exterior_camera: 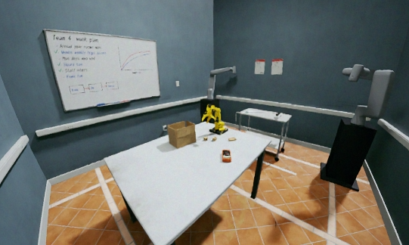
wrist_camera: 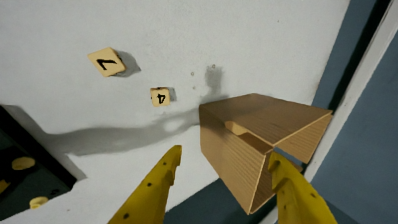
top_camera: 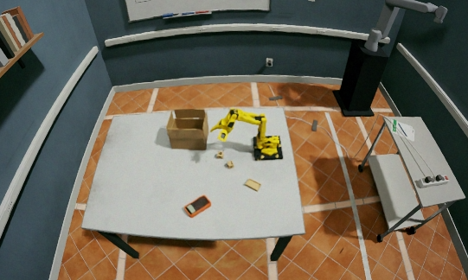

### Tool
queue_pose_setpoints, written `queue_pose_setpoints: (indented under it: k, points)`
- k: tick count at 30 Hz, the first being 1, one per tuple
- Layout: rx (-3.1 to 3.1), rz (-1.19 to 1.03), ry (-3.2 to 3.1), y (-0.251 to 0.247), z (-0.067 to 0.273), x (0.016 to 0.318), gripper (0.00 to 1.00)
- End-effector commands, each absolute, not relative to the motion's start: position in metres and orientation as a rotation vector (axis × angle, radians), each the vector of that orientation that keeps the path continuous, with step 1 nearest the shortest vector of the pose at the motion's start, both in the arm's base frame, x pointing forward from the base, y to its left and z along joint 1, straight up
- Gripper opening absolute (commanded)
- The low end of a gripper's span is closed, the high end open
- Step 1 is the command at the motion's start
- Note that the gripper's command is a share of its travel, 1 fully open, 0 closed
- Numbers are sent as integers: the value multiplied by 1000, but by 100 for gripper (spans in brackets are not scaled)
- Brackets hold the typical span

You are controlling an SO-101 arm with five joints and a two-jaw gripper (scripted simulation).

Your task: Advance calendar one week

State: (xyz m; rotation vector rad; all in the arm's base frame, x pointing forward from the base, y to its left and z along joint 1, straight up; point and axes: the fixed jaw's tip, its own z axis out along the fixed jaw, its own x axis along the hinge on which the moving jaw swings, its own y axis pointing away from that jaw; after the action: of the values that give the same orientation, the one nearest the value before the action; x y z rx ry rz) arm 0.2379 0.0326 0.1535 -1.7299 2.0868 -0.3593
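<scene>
Pale table (top_camera: 144, 181) (exterior_camera: 164, 174) (wrist_camera: 270, 45) is standing on orange tiles between blue-grey walls; whiteboard (top_camera: 227, 8) (exterior_camera: 103, 68) is hanging on one wall; wheeled cart (top_camera: 443, 173) (exterior_camera: 264, 114) is standing well apart from the table.

Yellow arm (top_camera: 249, 116) (exterior_camera: 218, 116) is reaching out from its black base (top_camera: 279, 156) (exterior_camera: 225, 131) (wrist_camera: 62, 175); gripper (top_camera: 218, 133) (exterior_camera: 208, 120) (wrist_camera: 225, 151) is hovering above the table near the open cardboard box (top_camera: 188, 143) (exterior_camera: 182, 137) (wrist_camera: 227, 155); fingers are standing apart, holding nothing.

Both cubes are lying out on the table, apart from each other; cube showing a 4 (top_camera: 220, 155) (exterior_camera: 205, 139) (wrist_camera: 160, 97) is sitting nearer the box; cube showing a 7 (top_camera: 230, 164) (exterior_camera: 214, 139) (wrist_camera: 106, 62) is sitting between it and the tray; those digits are facing up, towards the wrist camera.

Tan tray (top_camera: 253, 185) (exterior_camera: 232, 139) is resting on the table with neither cube in it; month name is too small to read; orange-edged device (top_camera: 197, 206) (exterior_camera: 227, 156) is lying farther out, well apart from the gripper.
</scene>
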Motion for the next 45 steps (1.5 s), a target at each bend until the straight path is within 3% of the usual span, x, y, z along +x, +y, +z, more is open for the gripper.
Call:
queue_pose_setpoints:
  k: [1,32,45]
  points:
    - [-1740,-369,2055,35,156,237,35]
    - [-1761,-358,2059,37,133,241,35]
    - [-1917,-175,2241,36,77,237,35]
